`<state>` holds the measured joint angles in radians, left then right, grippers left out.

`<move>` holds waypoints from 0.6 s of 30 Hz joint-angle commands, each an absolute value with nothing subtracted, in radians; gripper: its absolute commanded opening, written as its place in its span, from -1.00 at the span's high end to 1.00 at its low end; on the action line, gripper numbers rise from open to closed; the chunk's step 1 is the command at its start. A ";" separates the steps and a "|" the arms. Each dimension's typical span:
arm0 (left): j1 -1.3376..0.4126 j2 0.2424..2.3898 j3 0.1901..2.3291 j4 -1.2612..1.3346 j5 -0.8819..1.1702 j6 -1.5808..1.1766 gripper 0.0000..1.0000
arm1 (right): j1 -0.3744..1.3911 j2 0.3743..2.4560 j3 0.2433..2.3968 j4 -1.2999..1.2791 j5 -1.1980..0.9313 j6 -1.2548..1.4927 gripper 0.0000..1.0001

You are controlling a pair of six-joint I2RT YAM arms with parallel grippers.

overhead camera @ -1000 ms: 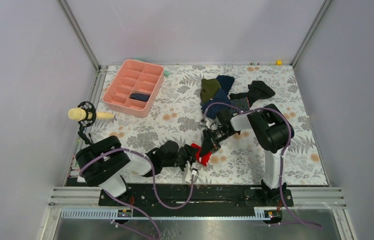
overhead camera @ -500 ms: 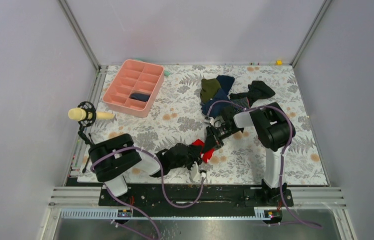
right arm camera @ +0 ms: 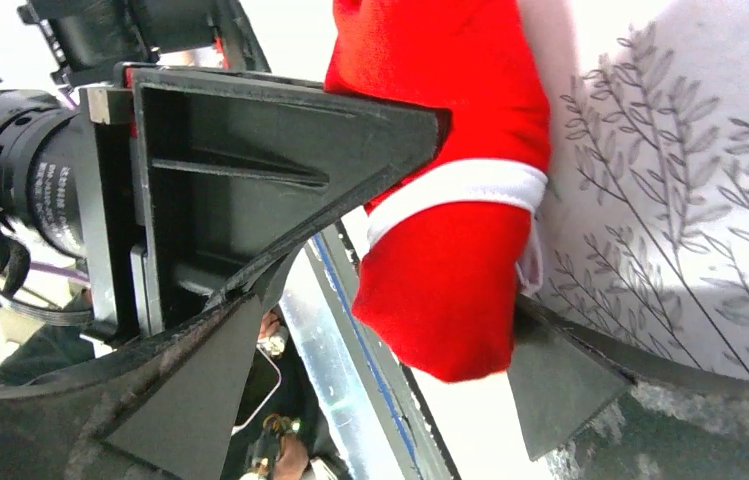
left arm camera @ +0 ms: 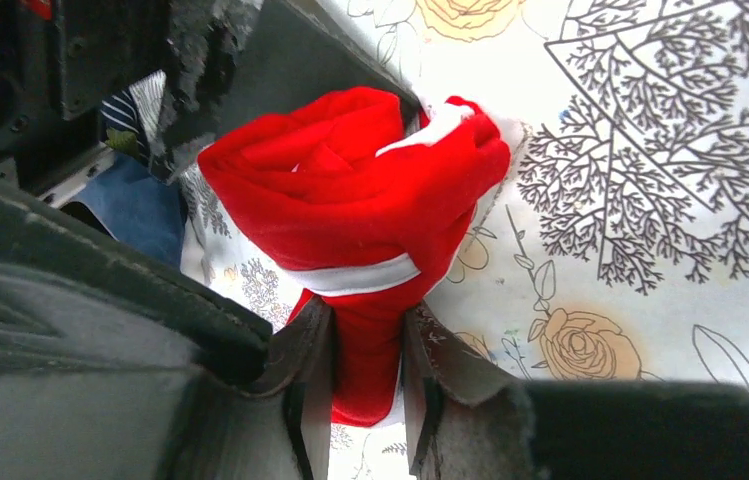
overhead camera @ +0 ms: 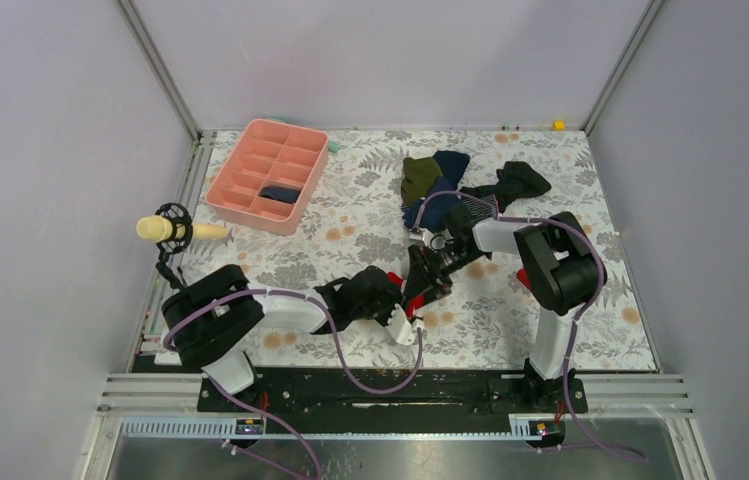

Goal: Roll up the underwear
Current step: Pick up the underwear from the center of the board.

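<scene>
Top view. Pink divided tray [overhead camera: 266,175] sits at upper left of the floral table [overhead camera: 570,300]. One dark folded cloth [overhead camera: 278,194] lies in a compartment on its near right side. Loose pile of navy, olive and black garments [overhead camera: 450,180] at upper right. The underwear [overhead camera: 412,300] shows as a small red patch at centre frame, where the left gripper [overhead camera: 405,312] and right gripper [overhead camera: 420,285] meet.

Left wrist view. The underwear [left arm camera: 370,220] is a tight red bundle with a white trim band, mid-frame. The left gripper [left arm camera: 365,330] is pinched narrow on its lower end, cloth squeezed between both fingers [left arm camera: 310,370].

Right wrist view. The underwear [right arm camera: 450,200] hangs down from the top centre. The right gripper [right arm camera: 385,310] stands wide. The bundle's lower end sits between its fingers, touching only the one at lower right [right arm camera: 560,380].
</scene>
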<state>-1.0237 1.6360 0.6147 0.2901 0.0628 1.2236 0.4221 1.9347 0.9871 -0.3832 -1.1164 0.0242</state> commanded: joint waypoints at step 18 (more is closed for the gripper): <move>-0.824 1.712 1.220 -0.671 0.367 1.019 1.00 | 0.014 1.301 1.461 -0.788 -0.868 -0.018 -0.99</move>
<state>-0.8837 1.7061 1.0542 -0.3908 0.2310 1.0504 0.0456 1.4178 1.4574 -0.7288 -0.9039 -0.0277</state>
